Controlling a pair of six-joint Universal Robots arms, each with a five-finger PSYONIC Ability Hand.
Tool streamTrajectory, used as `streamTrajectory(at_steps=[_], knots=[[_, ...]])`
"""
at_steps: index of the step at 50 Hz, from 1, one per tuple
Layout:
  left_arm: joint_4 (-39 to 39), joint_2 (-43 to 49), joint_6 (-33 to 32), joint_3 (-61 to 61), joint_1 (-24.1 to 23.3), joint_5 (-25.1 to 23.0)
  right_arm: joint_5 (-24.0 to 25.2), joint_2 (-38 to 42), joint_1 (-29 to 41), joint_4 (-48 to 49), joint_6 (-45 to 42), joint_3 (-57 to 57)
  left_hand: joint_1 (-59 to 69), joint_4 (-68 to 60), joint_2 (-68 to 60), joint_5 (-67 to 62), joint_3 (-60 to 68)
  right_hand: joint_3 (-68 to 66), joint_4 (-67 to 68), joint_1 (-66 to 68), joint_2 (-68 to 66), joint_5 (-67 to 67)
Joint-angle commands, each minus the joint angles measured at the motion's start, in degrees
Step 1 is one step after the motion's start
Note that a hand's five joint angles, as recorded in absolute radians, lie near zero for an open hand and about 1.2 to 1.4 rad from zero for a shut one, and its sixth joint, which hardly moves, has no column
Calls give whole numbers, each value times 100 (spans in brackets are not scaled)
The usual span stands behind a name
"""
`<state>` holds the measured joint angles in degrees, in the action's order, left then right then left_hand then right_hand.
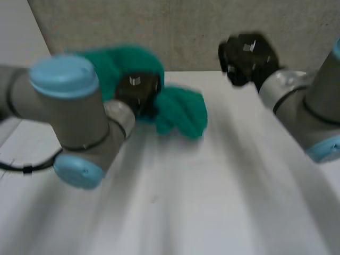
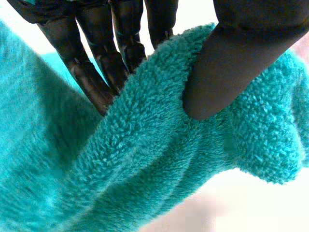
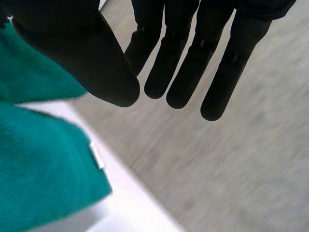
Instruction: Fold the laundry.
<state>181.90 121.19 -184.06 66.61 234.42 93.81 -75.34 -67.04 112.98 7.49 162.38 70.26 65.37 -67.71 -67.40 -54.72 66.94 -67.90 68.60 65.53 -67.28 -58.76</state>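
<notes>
Teal terry towel (image 1: 183, 114) hangs in the air above the white table, pinched between the left hand's (image 2: 227, 63) thumb and fingers, while the right hand (image 3: 193, 63) hovers apart, fingers straight, empty.

Your head camera sits between and behind the arms and looks down across the white table (image 1: 212, 202) toward the grey wall (image 1: 186, 26) along the upper edge of the frame. The left arm (image 1: 69, 111) stands close to the lens at frame left, the right arm (image 1: 313, 106) at frame right.

Your left wrist camera looks along the palm of the left hand (image 2: 96, 72), very near the teal cloth (image 2: 145, 159) that its thumb and fingers pinch.

Your right wrist camera looks past the straight fingers of the right hand (image 3: 186, 72), out over the table's edge to a grey surface (image 3: 231, 169) well beyond.

All three views share the teal cloth. The head view also takes in both hands.
</notes>
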Motion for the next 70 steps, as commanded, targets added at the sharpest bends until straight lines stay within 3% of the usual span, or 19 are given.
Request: streamTrajectory(at_steps=[1,3,8,14,18,22,26,31,35,41,47,55,57,58,60,64,70], knots=[[-181,519,186,678,42,191,125,569,-171,-230,-496,313,-46,280,249,-19,-203,-990,920,1227,-1052,-904],[-418,589,195,739,60,191,125,692,-224,-415,-646,296,-1206,1440,1408,1140,-1363,-754,684,991,-816,-668],[-1007,362,195,775,113,147,125,807,-250,-740,-875,243,-2705,2939,2907,2639,-2862,-351,281,588,-413,-265],[-1192,-437,46,819,314,-107,151,781,-180,-1030,-1059,225,-5426,5660,5629,5361,-5583,790,-860,-552,728,876],[-1218,-772,-296,828,604,-327,151,746,-110,-1285,-1209,225,-5537,5771,5740,5472,-5694,2020,-2089,-1782,1958,2106],[-1280,-747,-867,775,1000,-591,169,693,-83,-1558,-1472,234,-5537,5771,5740,5472,-5694,2325,-2394,-2087,2262,2410],[-1455,-440,-1727,635,1430,-828,169,596,-127,-1725,-1771,278,-4477,4711,4679,4411,-4634,2611,-2680,-2373,2548,2697],[-1842,9,-2283,502,1729,-838,169,552,-180,-1751,-1903,392,-3364,3598,3567,3299,-3521,2611,-2680,-2373,2549,2697],[-1930,308,-2336,485,1791,-820,186,535,-224,-1725,-1930,515,-3178,3412,3380,3112,-3335,2611,-2680,-2373,2549,2697],[-1448,642,-2398,450,1747,-627,283,535,-241,-1716,-1930,682,-3446,3680,3649,3381,-3603,2594,-2664,-2356,2532,2680],[-999,932,-2573,292,1686,-416,292,535,-259,-1699,-1930,858,-4339,4573,4542,4274,-4496,2560,-2630,-2323,2498,2646],[-1148,1152,-2732,125,1616,-354,292,570,-338,-1681,-1930,902,-2842,3076,3045,2777,-2999,2560,-2630,-2323,2498,2646],[-1166,1170,-2732,89,1607,-328,292,570,-355,-1672,-1921,885,-1822,2056,2025,1757,-1979,2577,-2647,-2339,2515,2663],[-1192,1152,-2732,54,1598,-302,292,570,-382,-1664,-1903,876,-67,301,270,2,-224,2594,-2663,-2356,2532,2680],[-1218,1082,-2732,45,1598,-266,292,552,-399,-1646,-1903,876,1456,-1222,-1254,-1522,1299,2644,-2714,-2407,2582,2730],[-1394,600,-2661,28,1554,-135,275,526,-417,-1611,-1833,841,1463,-1229,-1260,-1528,1306,3500,-3569,-3262,3438,3586],[-1701,-832,-2424,10,1238,-161,283,491,-364,-1655,-1385,753,1463,-1229,-1260,-1528,1306,5131,-5201,-4893,5069,5217]])
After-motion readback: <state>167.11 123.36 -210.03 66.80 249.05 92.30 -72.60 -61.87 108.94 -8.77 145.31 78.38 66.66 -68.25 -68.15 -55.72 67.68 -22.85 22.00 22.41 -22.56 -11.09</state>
